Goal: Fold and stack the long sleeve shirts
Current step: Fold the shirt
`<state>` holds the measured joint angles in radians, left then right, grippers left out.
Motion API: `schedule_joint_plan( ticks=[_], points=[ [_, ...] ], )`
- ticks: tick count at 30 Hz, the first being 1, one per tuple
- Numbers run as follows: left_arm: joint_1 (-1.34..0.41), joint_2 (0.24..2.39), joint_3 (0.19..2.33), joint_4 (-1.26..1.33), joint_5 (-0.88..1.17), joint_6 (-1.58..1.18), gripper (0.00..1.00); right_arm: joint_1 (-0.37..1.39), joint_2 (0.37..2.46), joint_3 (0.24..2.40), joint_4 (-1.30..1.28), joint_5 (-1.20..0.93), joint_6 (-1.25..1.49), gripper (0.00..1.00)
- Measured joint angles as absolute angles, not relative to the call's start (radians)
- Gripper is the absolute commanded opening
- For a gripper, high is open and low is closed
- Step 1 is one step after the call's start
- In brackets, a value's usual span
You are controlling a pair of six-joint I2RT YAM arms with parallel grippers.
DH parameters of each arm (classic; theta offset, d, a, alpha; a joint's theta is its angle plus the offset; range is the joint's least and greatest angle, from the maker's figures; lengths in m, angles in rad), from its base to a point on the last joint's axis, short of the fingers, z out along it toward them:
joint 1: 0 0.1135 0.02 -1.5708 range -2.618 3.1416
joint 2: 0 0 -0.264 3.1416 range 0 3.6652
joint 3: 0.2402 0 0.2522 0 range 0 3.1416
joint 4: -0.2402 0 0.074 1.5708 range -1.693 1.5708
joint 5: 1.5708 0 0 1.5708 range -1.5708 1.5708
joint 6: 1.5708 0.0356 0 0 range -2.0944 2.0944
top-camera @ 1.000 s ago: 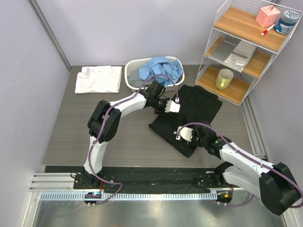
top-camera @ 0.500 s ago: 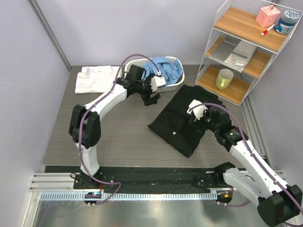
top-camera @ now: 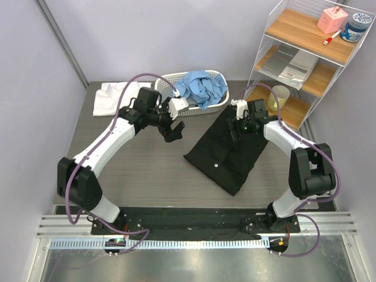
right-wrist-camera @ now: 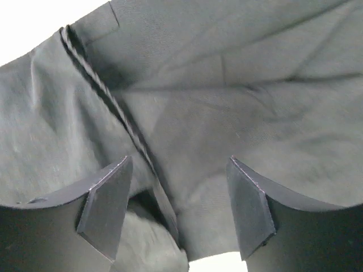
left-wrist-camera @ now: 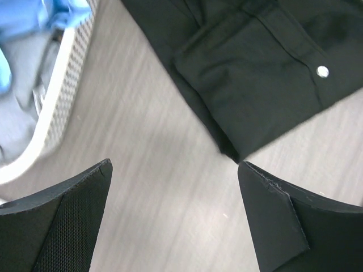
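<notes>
With left tool and right tool both wide and empty, grip the black shirt with the right tool alone and drag it toward the middle of the table.

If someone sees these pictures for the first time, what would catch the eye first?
A large black shirt lies partly folded right of the middle of the table, the open right pincer just above its far end. At the far edge a white basket holds a crumpled blue shirt; the open left pincer hangs over bare wood near it.
</notes>
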<state>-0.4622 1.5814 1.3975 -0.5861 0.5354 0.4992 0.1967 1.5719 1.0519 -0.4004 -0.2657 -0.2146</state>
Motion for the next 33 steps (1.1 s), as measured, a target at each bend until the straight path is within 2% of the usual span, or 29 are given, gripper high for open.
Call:
schedule_joint_plan(
  ticks=[3, 8, 15, 22, 28, 33],
  points=[
    [-0.44, 1.514, 1.342, -0.606, 0.535, 0.474, 0.92, 0.2, 1.651, 1.086, -0.393, -0.283, -0.179, 0.66],
    [-0.354, 1.393, 1.217, -0.599, 0.542, 0.39, 0.93, 0.207, 1.8, 1.11, -0.39, -0.286, -0.17, 0.65],
    [-0.301, 1.219, 1.087, -0.603, 0.524, 0.298, 0.95, 0.251, 1.871, 1.21, -0.437, -0.306, -0.232, 0.62],
    [-0.289, 1.07, 1.06, -0.605, 0.482, 0.269, 0.96, 0.436, 1.847, 1.168, -0.438, -0.328, -0.276, 0.6],
    [-0.268, 1.057, 1.06, -0.62, 0.458, 0.261, 0.96, 0.604, 1.798, 1.093, -0.44, -0.4, -0.282, 0.58],
    [-0.223, 1.069, 1.06, -0.62, 0.458, 0.239, 0.94, 0.66, 1.839, 1.159, -0.521, -0.422, -0.348, 0.55]
  ],
)
